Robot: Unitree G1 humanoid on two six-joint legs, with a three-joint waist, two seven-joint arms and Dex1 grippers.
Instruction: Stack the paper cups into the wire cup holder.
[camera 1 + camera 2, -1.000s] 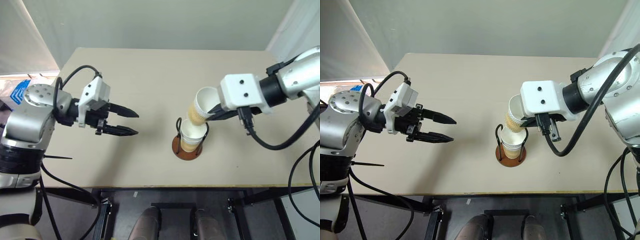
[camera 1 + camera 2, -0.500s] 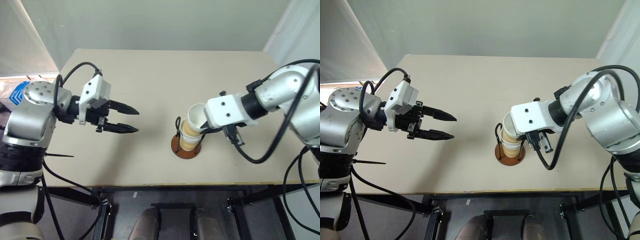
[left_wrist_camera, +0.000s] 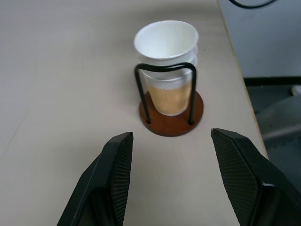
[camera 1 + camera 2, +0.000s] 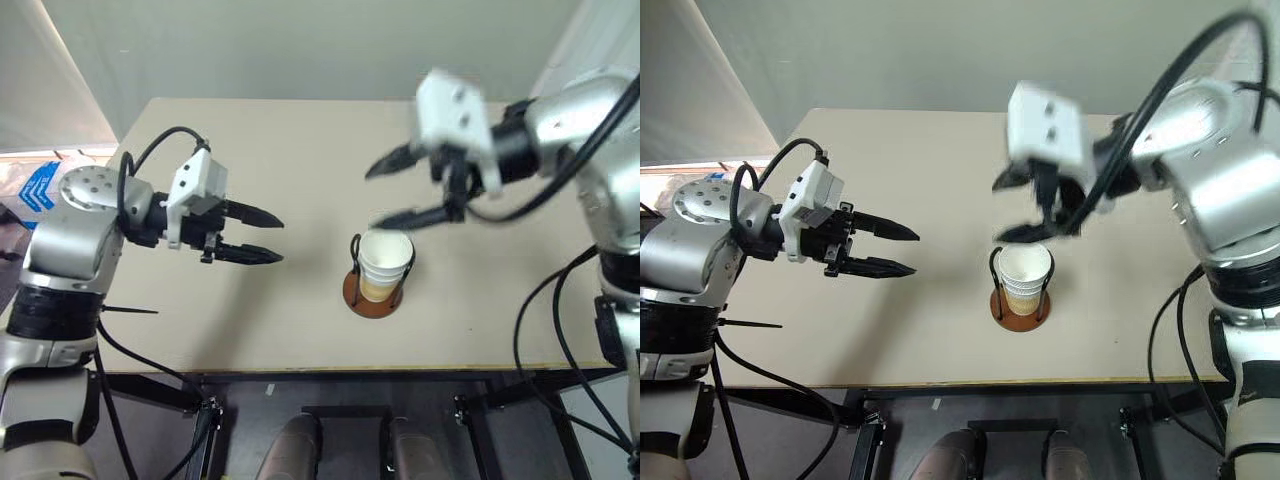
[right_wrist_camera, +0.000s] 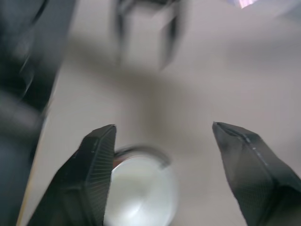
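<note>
The paper cups (image 4: 385,262) sit nested in one upright stack inside the wire cup holder (image 4: 372,298), near the middle front of the table; the stack's white rim rises above the black wire arches. In the left wrist view the cups (image 3: 167,42) and the holder's reddish-brown base (image 3: 171,123) lie straight ahead. My right gripper (image 4: 375,197) hangs open just above and behind the stack, holding nothing; from its wrist view the top cup (image 5: 141,188) shows below the fingers. To the left of the holder and well apart from it, my left gripper (image 4: 280,240) is open and empty, pointing at it.
The beige table (image 4: 300,150) has bare surface all around the holder. Its front edge runs close below the holder. A blue object (image 4: 40,180) lies off the table's left side. Black cables hang from both arms.
My right gripper set its cup down into the stack in the holder, let go, opened and rose above it. The left arm has shifted slightly to the right.
</note>
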